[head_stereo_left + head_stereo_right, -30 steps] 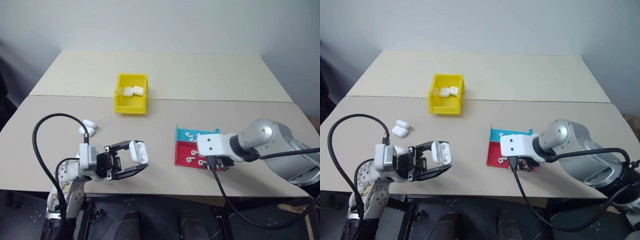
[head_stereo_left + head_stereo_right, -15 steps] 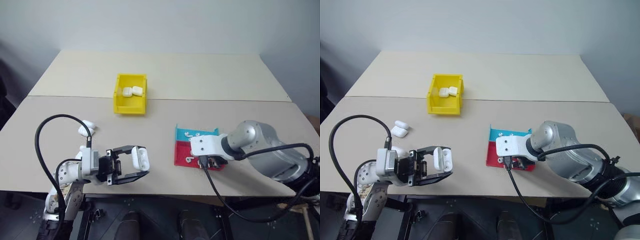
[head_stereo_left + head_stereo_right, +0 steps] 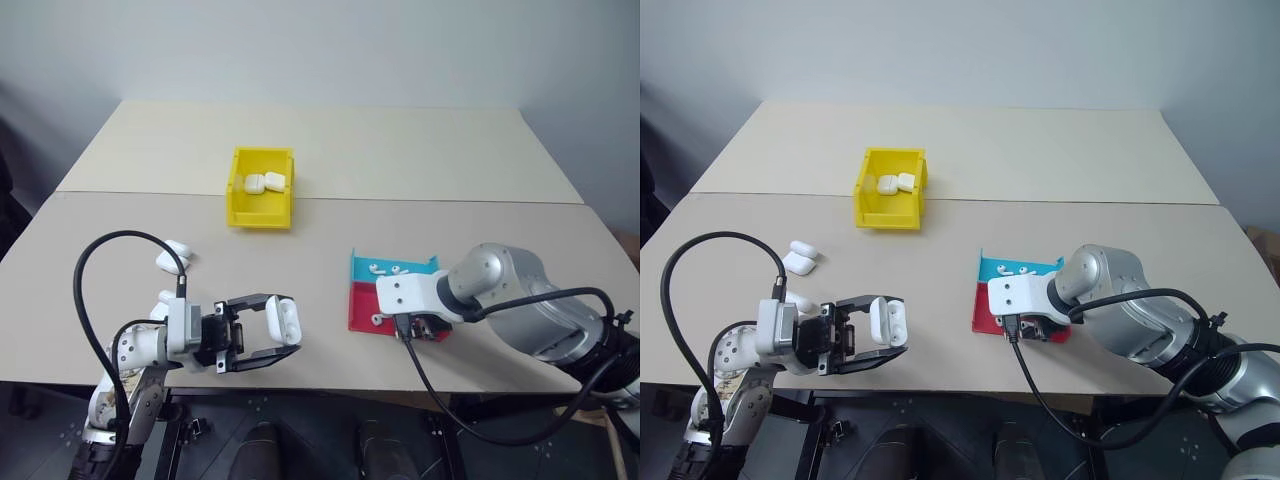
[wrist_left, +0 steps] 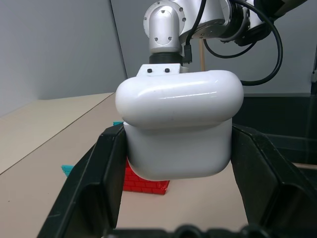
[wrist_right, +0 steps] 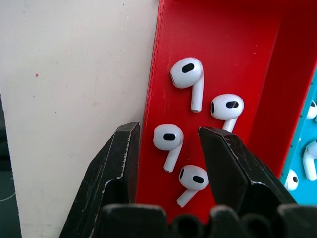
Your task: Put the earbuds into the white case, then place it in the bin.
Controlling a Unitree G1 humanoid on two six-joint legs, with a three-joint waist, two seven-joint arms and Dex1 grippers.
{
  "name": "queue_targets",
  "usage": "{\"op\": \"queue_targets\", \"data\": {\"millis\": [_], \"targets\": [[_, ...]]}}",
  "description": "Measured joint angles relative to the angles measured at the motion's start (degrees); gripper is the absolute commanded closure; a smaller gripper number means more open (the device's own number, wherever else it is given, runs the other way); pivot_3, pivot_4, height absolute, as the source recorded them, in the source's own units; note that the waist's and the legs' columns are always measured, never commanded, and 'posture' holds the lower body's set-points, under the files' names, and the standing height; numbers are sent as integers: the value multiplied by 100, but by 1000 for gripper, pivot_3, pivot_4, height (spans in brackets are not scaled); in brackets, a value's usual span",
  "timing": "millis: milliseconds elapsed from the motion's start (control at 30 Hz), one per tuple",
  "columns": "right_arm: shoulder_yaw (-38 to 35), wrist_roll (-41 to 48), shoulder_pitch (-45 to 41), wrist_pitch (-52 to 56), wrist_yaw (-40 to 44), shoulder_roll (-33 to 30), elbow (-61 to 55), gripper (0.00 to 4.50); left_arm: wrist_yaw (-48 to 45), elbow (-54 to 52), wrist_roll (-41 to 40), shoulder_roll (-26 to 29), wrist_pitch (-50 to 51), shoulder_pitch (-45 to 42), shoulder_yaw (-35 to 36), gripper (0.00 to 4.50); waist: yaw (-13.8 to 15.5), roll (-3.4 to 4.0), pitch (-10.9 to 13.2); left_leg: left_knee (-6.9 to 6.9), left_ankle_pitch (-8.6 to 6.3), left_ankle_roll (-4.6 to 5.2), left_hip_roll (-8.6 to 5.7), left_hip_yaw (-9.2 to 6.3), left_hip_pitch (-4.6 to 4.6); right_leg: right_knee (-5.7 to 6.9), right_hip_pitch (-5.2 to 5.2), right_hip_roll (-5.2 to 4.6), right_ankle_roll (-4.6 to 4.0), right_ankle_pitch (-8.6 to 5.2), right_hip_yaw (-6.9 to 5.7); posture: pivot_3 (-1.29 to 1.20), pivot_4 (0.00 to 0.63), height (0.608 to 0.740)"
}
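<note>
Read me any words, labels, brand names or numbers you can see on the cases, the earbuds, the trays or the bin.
None: no readable text, number or logo appears anywhere.
The white case held in the left gripper is plain glossy white.
The earbuds in the red tray are unmarked.
The blue tray and the yellow bin are bare plastic.
The loose cases on the table are too small to tell.
</note>
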Motion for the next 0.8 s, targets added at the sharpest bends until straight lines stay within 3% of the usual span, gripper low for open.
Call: {"op": "queue_targets", "data": {"millis": [700,800], "targets": [[2,-327,232,-133,-12,86,76,2181,187,-3,84,186,-1,34,-43,1674,0,0,0,-2,0,0,0,0,0,-2,0,0,0,0,0,0,150,740],[12,-357,274,-157,-2,108,78,2775,206,-2,94,190,-12,34,-43,1674,0,0,0,-2,0,0,0,0,0,-3,0,0,0,0,0,0,150,740]]}}
